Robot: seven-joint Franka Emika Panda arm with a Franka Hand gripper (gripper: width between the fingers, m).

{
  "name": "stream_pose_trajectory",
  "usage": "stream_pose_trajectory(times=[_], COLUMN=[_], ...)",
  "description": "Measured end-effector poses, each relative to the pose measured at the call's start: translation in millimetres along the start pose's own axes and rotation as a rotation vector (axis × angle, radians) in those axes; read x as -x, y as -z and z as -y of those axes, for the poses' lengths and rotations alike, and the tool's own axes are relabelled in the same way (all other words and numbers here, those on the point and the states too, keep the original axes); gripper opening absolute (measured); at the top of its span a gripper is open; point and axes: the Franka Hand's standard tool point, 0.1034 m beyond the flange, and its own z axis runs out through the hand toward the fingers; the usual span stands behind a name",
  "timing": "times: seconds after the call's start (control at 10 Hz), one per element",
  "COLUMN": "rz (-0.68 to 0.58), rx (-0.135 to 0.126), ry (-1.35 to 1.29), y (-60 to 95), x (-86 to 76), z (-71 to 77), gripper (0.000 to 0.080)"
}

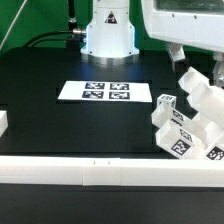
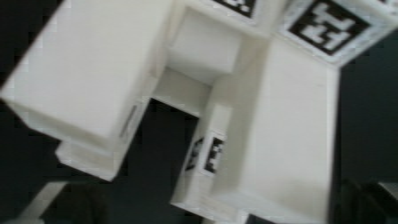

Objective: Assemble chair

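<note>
My gripper [image 1: 188, 68] hangs low at the exterior view's right, just above a cluster of glossy white chair parts [image 1: 188, 122] that sit on the black table [image 1: 50, 70] close against the long white border rail [image 1: 100, 172]. My fingers stand wide open: the exterior view shows only a grey finger tip by a tilted white piece [image 1: 196, 88], but the wrist view shows one at each lower corner, with chair parts [image 2: 196, 110] filling the picture at close range. Whether I touch that tilted piece or merely stand beside it, I cannot say. The cluster looks partly put together, several tagged blocks leaning on one another with a small cube [image 1: 166, 101] at its edge, so I judge the assembly to be midway. The marker board [image 1: 106, 91] lies well apart, toward the arm base [image 1: 108, 35]. The danger I see is in the leaning: these pieces are smooth and light-looking, and a sideways nudge from my finger could tip the stack or push a part against the rail. A grip taken off-centre on a slanted face might slip and twist the piece. Being this close, my wrist camera gives little warning of misalignment.
</note>
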Motion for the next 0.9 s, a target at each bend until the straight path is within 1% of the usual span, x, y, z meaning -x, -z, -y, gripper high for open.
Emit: stream_pose_trajectory(times=[0.1,0.2,0.4,0.7,0.9], rz=[0.0,-0.005,-0.007,-0.019,-0.038], rx=[0.003,-0.003,-0.004,-0.008,-0.019], ry=[0.002,0.001,0.009,0.044,0.074], y=[-1.9,-2.6,-3.4,-5.3,-7.4], x=[-0.2,-0.6,-1.2,-13.1,-25.1], z=[-2.8,-3.3,-3.8,-6.6,-13.1], gripper=[0.0649,0.0649,0.0649,0.0649,0.0649])
